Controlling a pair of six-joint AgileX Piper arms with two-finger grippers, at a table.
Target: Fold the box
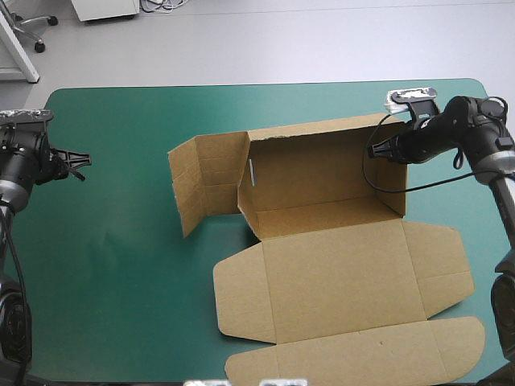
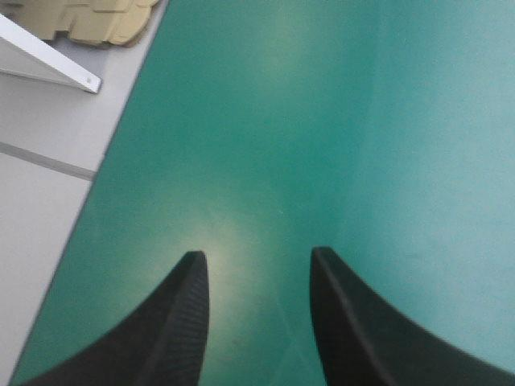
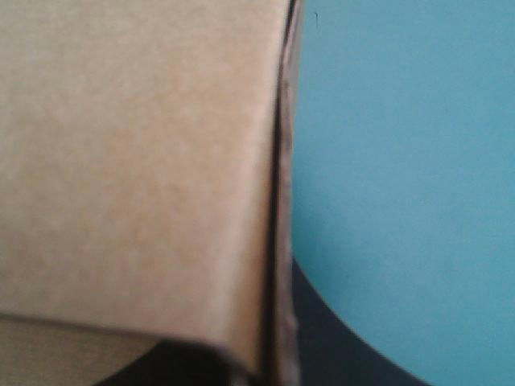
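The brown box (image 1: 322, 185) sits mid-table with its far wall and right end wall raised. Its lid (image 1: 346, 297) lies flat toward the near edge, and a side flap (image 1: 201, 181) stands out to the left. My right gripper (image 1: 374, 150) is at the box's far right corner, shut on the top of the raised wall. In the right wrist view the box wall (image 3: 137, 161) fills the space between the fingers, its edge running straight down between them, with one black finger (image 3: 338, 346) showing beside it. My left gripper (image 1: 80, 165) hangs open near the table's left edge, well clear of the box, with only the cover between its fingers (image 2: 181, 322).
The teal-green cover (image 1: 121, 265) lies bare left of the box. In the left wrist view the table's left edge (image 2: 96, 185) runs beside the gripper, and beyond it more brown board (image 2: 88, 20) rests by a white bar (image 2: 48, 56).
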